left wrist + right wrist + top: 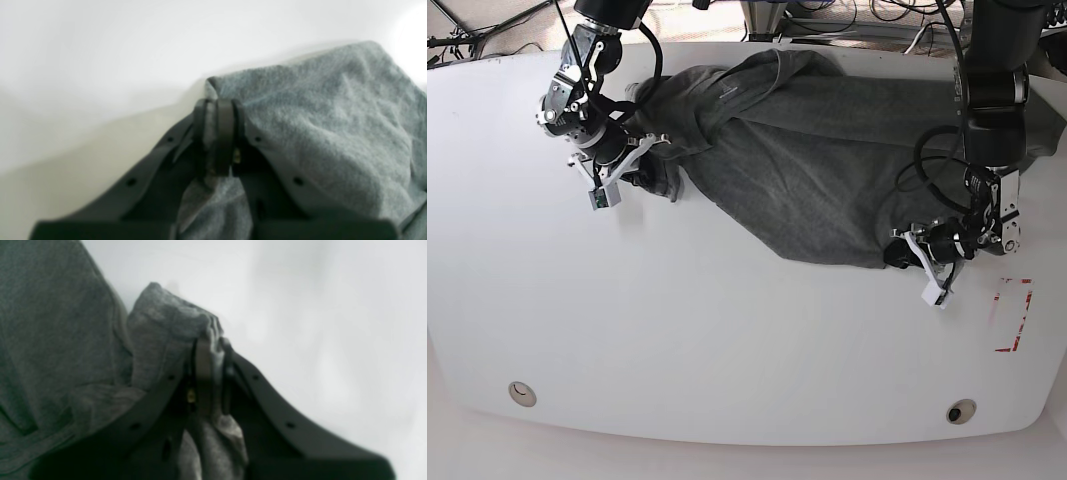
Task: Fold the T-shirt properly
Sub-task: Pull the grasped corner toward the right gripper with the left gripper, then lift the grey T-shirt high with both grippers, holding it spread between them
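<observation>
The dark heather-grey T-shirt (807, 160) lies spread and rumpled across the back of the white table (727, 340). My left gripper (218, 110) is shut on a corner of the T-shirt (333, 126); in the base view it sits low at the cloth's right front corner (905, 246). My right gripper (210, 343) is shut on a bunched fold of the T-shirt (60, 333), at the cloth's left edge (649, 172) in the base view. Both pinches show cloth between the fingers.
Red tape marks (1015, 315) lie on the table's right front. Two round holes (522, 392) (960, 410) sit near the front edge. Cables and stands (847, 20) crowd the space behind the table.
</observation>
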Tool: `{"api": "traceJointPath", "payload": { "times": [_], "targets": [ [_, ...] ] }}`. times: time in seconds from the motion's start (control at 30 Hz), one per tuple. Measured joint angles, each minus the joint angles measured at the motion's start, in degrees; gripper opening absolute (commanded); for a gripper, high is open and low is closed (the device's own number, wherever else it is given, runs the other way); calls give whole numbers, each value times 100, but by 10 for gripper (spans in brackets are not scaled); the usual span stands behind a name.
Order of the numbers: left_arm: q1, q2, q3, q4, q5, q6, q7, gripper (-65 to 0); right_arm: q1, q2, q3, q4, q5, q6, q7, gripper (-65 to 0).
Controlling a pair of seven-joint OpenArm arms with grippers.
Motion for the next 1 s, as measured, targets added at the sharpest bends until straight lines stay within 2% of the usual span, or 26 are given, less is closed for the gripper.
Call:
{"api": "traceJointPath", "payload": {
  "times": [0.23, 0.4, 0.47, 0.6, 0.73, 0.83, 1.0],
  "targets": [
    [-15, 0, -22, 4, -4, 0, 46, -650, 46, 20, 0, -9, 0, 0, -4, -650],
    [63, 28, -498, 234, 133, -7, 306, -650, 273, 120, 0, -28, -269, -2, -68, -650],
    [131, 7, -660, 455, 313, 22, 417, -650, 426, 164, 2, -26, -426, -7, -31, -650],
    [216, -92, -542, 1025, 737, 96, 597, -650, 717, 197, 17, 17, -643, -15, -39, -650],
    [251, -46, -544, 1709, 688, 81, 739, -650, 953, 221, -24, 212, -693, -7, -48, -650],
    [201, 9, -549, 2179, 629, 59, 988, -650, 1167, 393, -37, 247, -621, 7, -46, -650],
    [179, 234, -1027, 3023, 621, 111, 1318, -650, 1587, 682, 0, 247, -704, -7, -295, -650]
  ]
}}
